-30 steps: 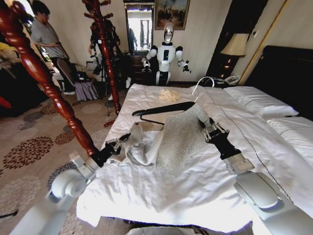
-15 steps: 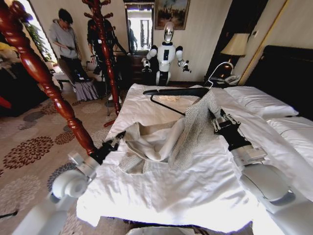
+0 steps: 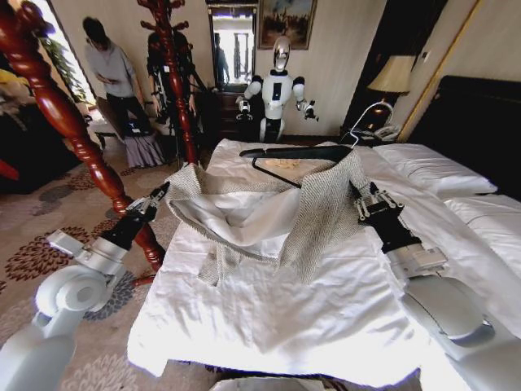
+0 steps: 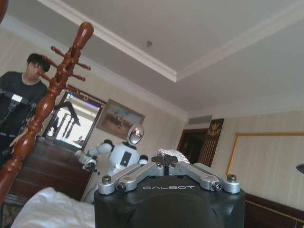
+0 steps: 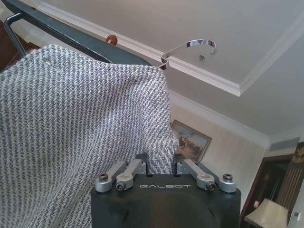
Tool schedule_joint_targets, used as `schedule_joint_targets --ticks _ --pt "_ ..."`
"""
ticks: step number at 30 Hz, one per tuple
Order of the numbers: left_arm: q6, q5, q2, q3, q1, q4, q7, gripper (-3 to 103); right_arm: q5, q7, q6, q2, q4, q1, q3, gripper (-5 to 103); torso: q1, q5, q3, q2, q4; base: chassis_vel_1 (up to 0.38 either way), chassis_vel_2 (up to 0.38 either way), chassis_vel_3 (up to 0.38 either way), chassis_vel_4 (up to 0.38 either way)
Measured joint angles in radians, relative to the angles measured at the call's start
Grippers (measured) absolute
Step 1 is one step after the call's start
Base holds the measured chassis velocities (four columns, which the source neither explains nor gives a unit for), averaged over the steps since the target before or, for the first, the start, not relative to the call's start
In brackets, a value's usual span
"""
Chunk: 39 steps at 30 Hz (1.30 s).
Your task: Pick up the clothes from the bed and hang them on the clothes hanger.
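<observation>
The clothes [image 3: 321, 216], a grey-beige knit jacket with white lining [image 3: 236, 216], hang stretched above the bed [image 3: 326, 318] between my two grippers. One shoulder is draped over the black clothes hanger [image 3: 297, 152], whose silver hook [image 3: 370, 110] points up. My right gripper [image 3: 356, 198] is shut on the knit just under that shoulder; the right wrist view shows the clothes [image 5: 71, 123], the clothes hanger [image 5: 71, 38] and its hook [image 5: 197, 43] above the right gripper [image 5: 159, 164]. My left gripper [image 3: 163, 191] is shut on the jacket's other edge, left of the bed. A tuft of knit [image 4: 166, 154] sits in the left gripper [image 4: 164, 164].
A turned red-brown wooden post [image 3: 73, 138] stands close beside my left arm, and a coat stand [image 3: 171, 73] rises further back. Another robot [image 3: 277, 90] stands beyond the bed's far end. White pillows [image 3: 431, 167], a dark headboard [image 3: 480, 122] and a lamp [image 3: 391, 77] are at the right.
My left gripper has risen and swung out to the left with the jacket's edge, lifting it off the duvet and spreading it open. The right gripper and hanger have barely moved.
</observation>
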Motion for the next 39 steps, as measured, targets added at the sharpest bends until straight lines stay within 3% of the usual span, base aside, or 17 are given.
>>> schedule_joint_targets --ticks 2,3,8,14,20,23,27,30,32,33,39 --pt "-0.002 0.008 0.043 -0.028 -0.039 0.055 0.059 0 0.047 0.016 -0.015 0.002 0.017 -0.008 -0.004 23 0.0 0.0005 0.0 0.0 0.0 0.0 0.0 0.0 0.0" --pt "-0.002 0.008 0.043 -0.028 -0.039 0.055 0.059 0 0.047 0.016 -0.015 0.002 0.017 -0.008 -0.004 23 0.0 0.0005 0.0 0.0 0.0 0.0 0.0 0.0 0.0" --pt "-0.06 0.197 0.098 -0.028 -0.032 0.212 0.193 0 0.085 0.038 -0.04 0.014 0.023 -0.01 -0.012 23 0.0 -0.0002 0.0 0.0 0.0009 0.0 0.0 0.0 0.0" --pt "-0.087 0.233 0.082 -0.004 -0.06 0.264 0.166 0 0.109 0.05 -0.053 0.016 0.031 -0.004 -0.006 23 0.0 -0.0001 0.0 0.0 0.0001 0.0 0.0 0.0 0.0" --pt "-0.093 0.232 0.089 -0.008 -0.057 0.286 0.18 0 0.117 0.047 -0.052 0.016 0.043 -0.005 -0.001 23 0.0 0.0003 0.0 0.0 0.0001 0.0 0.0 0.0 0.0" --pt "-0.102 0.24 0.08 -0.008 -0.028 0.275 0.191 0 0.117 0.04 -0.047 0.021 0.046 -0.007 -0.001 23 0.0 0.0005 0.0 0.0 0.0003 0.0 0.0 0.0 0.0" --pt "-0.124 0.301 0.015 0.02 0.072 0.207 0.201 0 0.087 0.022 -0.03 0.039 0.044 -0.025 -0.027 23 0.0 0.0003 0.0 0.0 0.0003 0.0 0.0 0.0 0.0" --pt "-0.156 0.394 -0.043 0.062 0.143 0.16 0.197 0 0.044 0.005 -0.018 0.048 0.021 -0.031 -0.057 23 0.0 0.0002 0.0 0.0 0.0005 0.0 0.0 0.0 0.0" --pt "-0.198 0.504 -0.078 0.103 0.19 0.122 0.213 0 0.016 -0.002 -0.016 0.051 -0.011 -0.029 -0.08 23 0.0 0.0002 0.0 0.0 0.0005 0.0 0.0 0.0 0.0" --pt "-0.198 0.504 -0.078 0.103 0.19 0.122 0.213 0 0.016 -0.002 -0.016 0.051 -0.011 -0.029 -0.08 23 0.0 0.0002 0.0 0.0 0.0005 0.0 0.0 0.0 0.0" --pt "-0.272 0.687 -0.09 0.107 0.253 0.057 0.341 0 0.052 0.036 -0.046 0.048 -0.04 -0.012 -0.075 23 0.0 0.0007 0.0 0.0 0.0002 0.0 0.0 0.0 0.0"
